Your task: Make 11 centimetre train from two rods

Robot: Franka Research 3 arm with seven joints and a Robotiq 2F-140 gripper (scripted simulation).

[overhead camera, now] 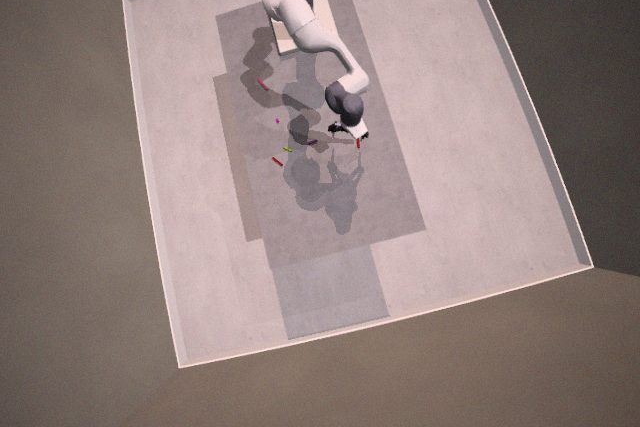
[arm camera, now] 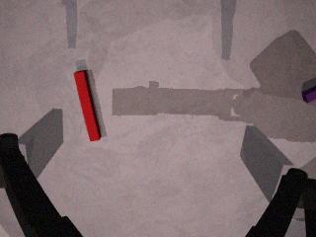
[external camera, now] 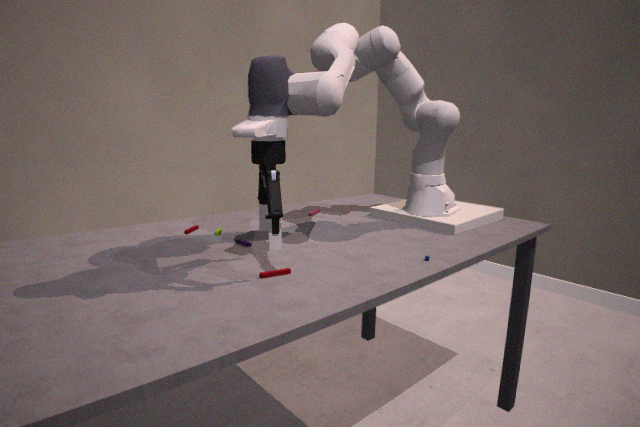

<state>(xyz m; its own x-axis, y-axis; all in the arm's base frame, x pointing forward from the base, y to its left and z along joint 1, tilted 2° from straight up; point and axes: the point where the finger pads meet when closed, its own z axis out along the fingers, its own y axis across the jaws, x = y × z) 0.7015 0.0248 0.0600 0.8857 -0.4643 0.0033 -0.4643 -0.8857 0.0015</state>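
Observation:
My gripper (overhead camera: pixel 347 135) (external camera: pixel 274 240) (arm camera: pixel 154 134) is open and empty. It hangs a little above the grey table (external camera: pixel 129 339) (overhead camera: pixel 392 195). A red rod (overhead camera: pixel 358 142) (external camera: pixel 274 272) (arm camera: pixel 87 105) lies flat on the table beside it; in the wrist view it lies to the upper left, outside the fingers. A purple rod (overhead camera: pixel 312 142) (external camera: pixel 242 242) (arm camera: pixel 310 94) lies on the other side of the gripper. Farther off lie a lime rod (overhead camera: pixel 287 149) (external camera: pixel 218 231), a second red rod (overhead camera: pixel 277 161) (external camera: pixel 191 229), a small magenta rod (overhead camera: pixel 277 120) and a pink rod (overhead camera: pixel 262 84) (external camera: pixel 313 212). All the rods lie apart from one another.
A small blue rod (external camera: pixel 426 258) lies alone near the table's edge on the arm's side. The arm's white base plate (external camera: pixel 465 218) (overhead camera: pixel 283 42) stands at the far end of the table.

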